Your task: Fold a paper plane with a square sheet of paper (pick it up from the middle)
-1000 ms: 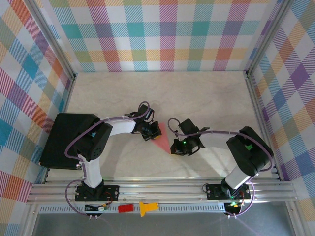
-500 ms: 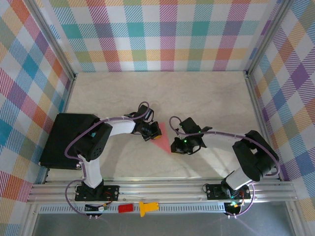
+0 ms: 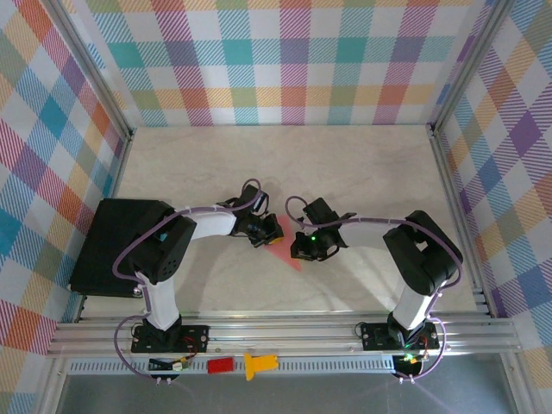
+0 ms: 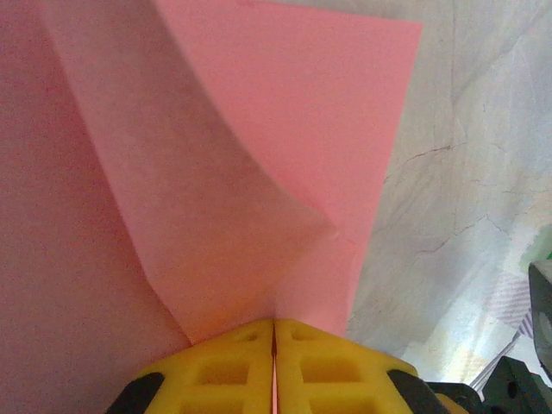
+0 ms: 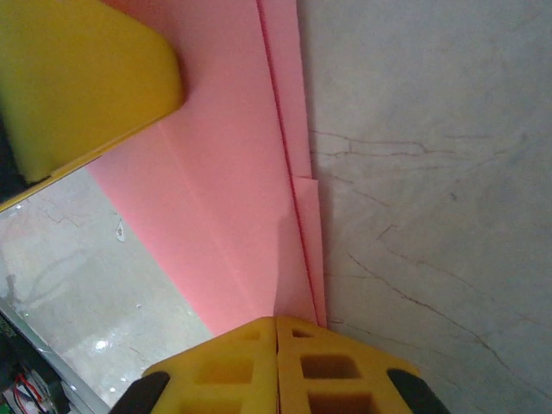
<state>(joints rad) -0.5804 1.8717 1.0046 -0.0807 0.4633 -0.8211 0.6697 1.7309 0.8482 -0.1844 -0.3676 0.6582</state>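
Note:
The salmon-pink sheet of paper [image 3: 289,256] lies folded in layers on the marble table between my two grippers. The left gripper [image 3: 268,231] sits at its upper left end. In the left wrist view, the yellow fingers [image 4: 274,323] are shut with a thin edge of paper [image 4: 285,129] pinched in the seam. The right gripper [image 3: 301,249] is at the paper's right edge. In the right wrist view, its fingers [image 5: 276,321] are shut where a crease of the layered paper [image 5: 233,198] runs into them. One left finger [image 5: 78,78] shows at the top left there.
A black box [image 3: 116,241] stands at the table's left side by the left arm. A small red block [image 3: 220,365] and a yellow plastic piece [image 3: 257,364] rest on the front rail. Checked walls and metal frame posts surround the table.
The right gripper has moved left and a little away from me, closer to the left gripper, and less pink paper shows between them. The left gripper has hardly moved.

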